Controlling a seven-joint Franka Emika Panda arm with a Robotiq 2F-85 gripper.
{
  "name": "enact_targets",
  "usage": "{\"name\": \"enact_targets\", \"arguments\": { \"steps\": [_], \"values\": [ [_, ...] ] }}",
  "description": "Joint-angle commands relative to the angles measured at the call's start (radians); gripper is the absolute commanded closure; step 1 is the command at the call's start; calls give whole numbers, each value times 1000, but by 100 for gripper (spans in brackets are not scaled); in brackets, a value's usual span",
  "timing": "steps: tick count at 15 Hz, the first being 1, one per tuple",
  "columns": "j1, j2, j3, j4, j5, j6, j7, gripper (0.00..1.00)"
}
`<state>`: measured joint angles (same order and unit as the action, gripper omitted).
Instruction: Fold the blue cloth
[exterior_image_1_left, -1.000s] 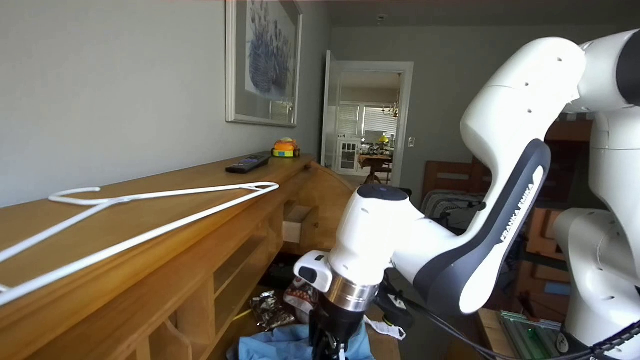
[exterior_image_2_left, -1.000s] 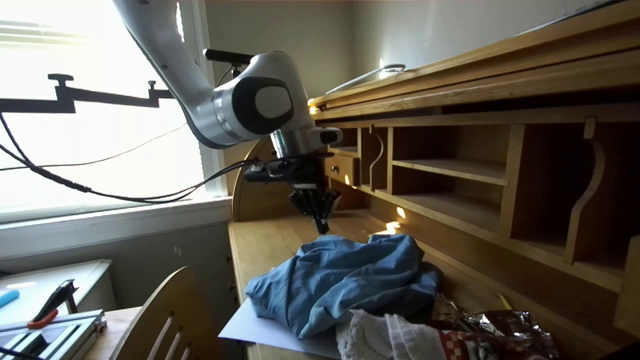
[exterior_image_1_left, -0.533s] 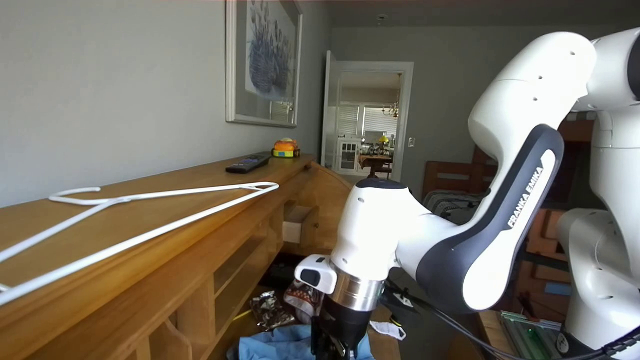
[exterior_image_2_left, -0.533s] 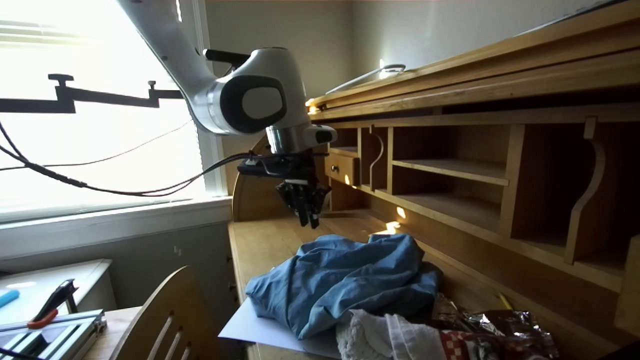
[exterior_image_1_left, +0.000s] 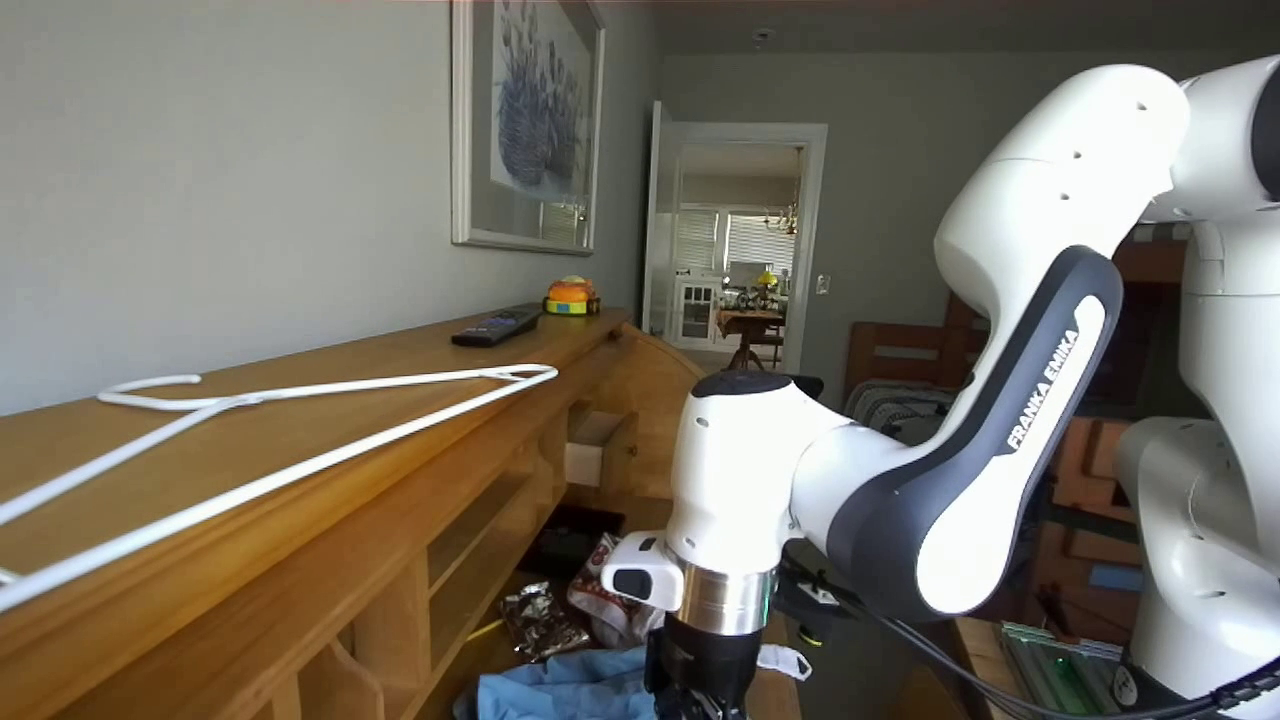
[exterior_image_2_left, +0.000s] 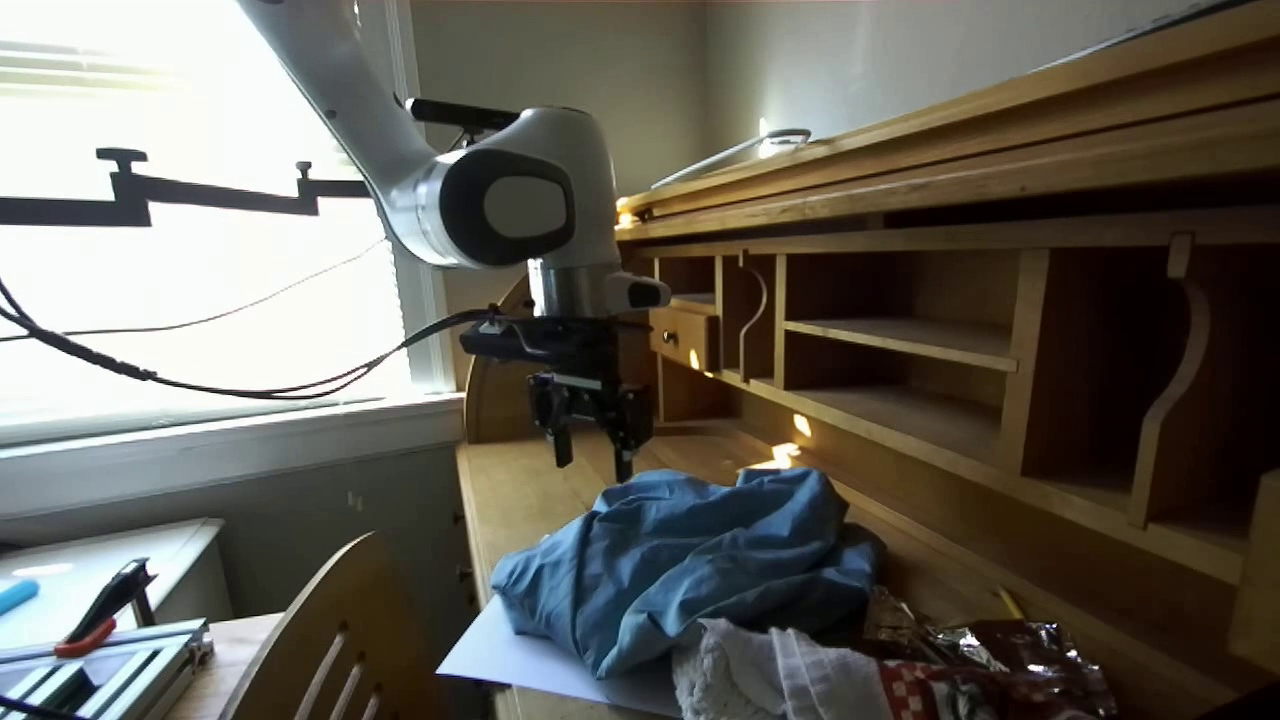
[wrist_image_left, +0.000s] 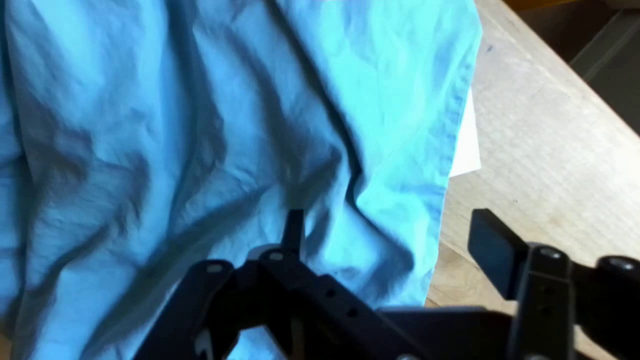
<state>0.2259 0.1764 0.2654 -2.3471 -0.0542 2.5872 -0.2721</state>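
Two fingers (wrist_image_left: 492, 255): are standing spread, with a wide gap lying between them, and are pointing down above the light wooden tabletop (exterior_image_2_left: 520, 485).
Straddle: in the wrist view, one finger is reaching over the blue cloth (wrist_image_left: 225, 130), while the other is hanging over bare wood just beside it; the cloth's hemmed edge is running between the two.
Contact: how near the tips are coming to the fabric is not showing clearly.
Blue cloth: is lying rumpled on the tabletop, its loose folds rising in ridges; in an exterior view it is sitting just in front of the fingers.
White sheet (exterior_image_2_left: 540, 655): is sticking out from under the cloth, one corner jutting past the tabletop's edge.
Patterned bundle (exterior_image_2_left: 820, 675): is showing white and red, overlapping the cloth's near side in that view.
Foil (exterior_image_2_left: 1030, 645): is glinting, crumpled, beside the bundle, with a yellow stick (exterior_image_2_left: 1010, 602) poking up near it.
Arm (exterior_image_1_left: 730, 470): is carrying the fingers in one exterior view.
Shelves (exterior_image_2_left: 900, 343): are running along the back of the tabletop.
Upper ledge (exterior_image_1_left: 400, 355): is bearing a white hanger (exterior_image_1_left: 300, 474), a remote (exterior_image_1_left: 497, 326) and an orange-and-yellow object (exterior_image_1_left: 572, 297).
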Motion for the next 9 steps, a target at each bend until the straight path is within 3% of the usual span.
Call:
{"name": "enact_targets", "arguments": {
  "steps": [1,3,9],
  "values": [
    [18,0,-24,-13,-105,-12,59,0],
    [29,11,-40,-15,-184,-6,99,0],
    [49,53,-62,-21,-287,97,208,0]
  ]
}}
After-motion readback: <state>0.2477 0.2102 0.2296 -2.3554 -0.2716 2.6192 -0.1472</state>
